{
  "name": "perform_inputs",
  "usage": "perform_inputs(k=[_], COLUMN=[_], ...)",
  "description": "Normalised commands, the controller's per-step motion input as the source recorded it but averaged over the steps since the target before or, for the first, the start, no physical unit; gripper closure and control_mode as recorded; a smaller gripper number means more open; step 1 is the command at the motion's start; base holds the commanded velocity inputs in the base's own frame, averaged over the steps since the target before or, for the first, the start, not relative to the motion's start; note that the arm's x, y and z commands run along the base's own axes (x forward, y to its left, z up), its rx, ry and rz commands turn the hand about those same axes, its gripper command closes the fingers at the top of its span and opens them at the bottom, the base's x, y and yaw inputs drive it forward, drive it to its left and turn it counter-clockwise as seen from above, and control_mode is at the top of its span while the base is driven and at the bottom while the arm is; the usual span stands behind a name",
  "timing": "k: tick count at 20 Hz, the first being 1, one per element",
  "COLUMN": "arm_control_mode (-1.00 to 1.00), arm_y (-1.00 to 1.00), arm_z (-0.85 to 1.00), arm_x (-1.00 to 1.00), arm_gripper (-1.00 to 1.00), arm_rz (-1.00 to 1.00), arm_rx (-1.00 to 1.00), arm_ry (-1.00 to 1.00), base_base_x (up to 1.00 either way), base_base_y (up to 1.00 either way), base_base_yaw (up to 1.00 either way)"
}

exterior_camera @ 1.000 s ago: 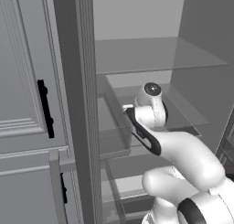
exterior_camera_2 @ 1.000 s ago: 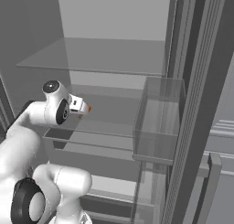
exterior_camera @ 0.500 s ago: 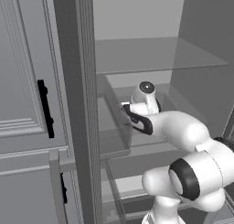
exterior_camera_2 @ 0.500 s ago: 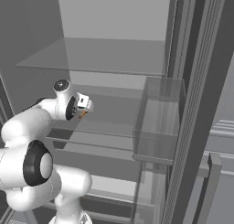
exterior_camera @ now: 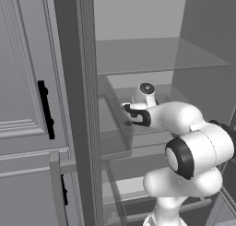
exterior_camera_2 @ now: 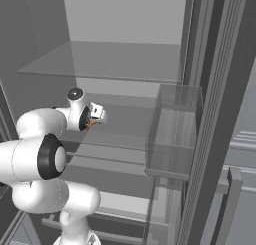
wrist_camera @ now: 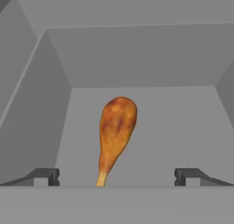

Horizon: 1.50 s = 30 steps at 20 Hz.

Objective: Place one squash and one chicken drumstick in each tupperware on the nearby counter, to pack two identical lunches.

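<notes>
So the gripper [wrist_camera: 116, 177] was wide open, fingers either side of the drumstick [wrist_camera: 115, 134] on the fridge shelf [wrist_camera: 183, 122], lined up to grab it I'd guess.

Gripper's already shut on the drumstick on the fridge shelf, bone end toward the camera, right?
Not shut. In the hand view the gripper is open, one fingertip on each side of the chicken drumstick, not touching it. It does lie on the shelf, bone end toward the camera.

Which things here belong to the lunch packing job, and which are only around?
Belong to the job:
- chicken drumstick, lying between the fingertips of the open gripper

Only around:
- glass shelf
- clear door bin
- cabinet door with black handle
</notes>
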Motion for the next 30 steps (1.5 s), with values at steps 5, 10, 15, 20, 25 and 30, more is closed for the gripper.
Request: perform_inputs(k=[5,10,15,20,25,30], arm_control_mode=[-1.00,-1.00,-1.00,-1.00,-1.00,-1.00], arm_y=[0.00,0.00,0.00,0.00,0.00,0.00], arm_z=[-0.16,-0.21,-0.34,-0.34,-0.41,-0.43], arm_x=[0.38,0.36,0.35,0.11,-0.55,-0.56], arm_gripper=[-1.00,-1.00,-1.00,1.00,1.00,1.00], arm_rz=[0.00,0.00,0.00,0.00,-0.01,-0.03], arm_rx=[0.00,0.00,0.00,0.00,0.00,0.00], arm_ry=[0.02,0.04,0.06,0.04,0.07,0.08], base_base_x=[0.00,0.00,0.00,0.00,0.00,0.00], base_base_y=[0.00,0.00,0.00,0.00,0.00,0.00], base_base_yaw=[0.00,0.00,0.00,0.00,0.00,0.00])
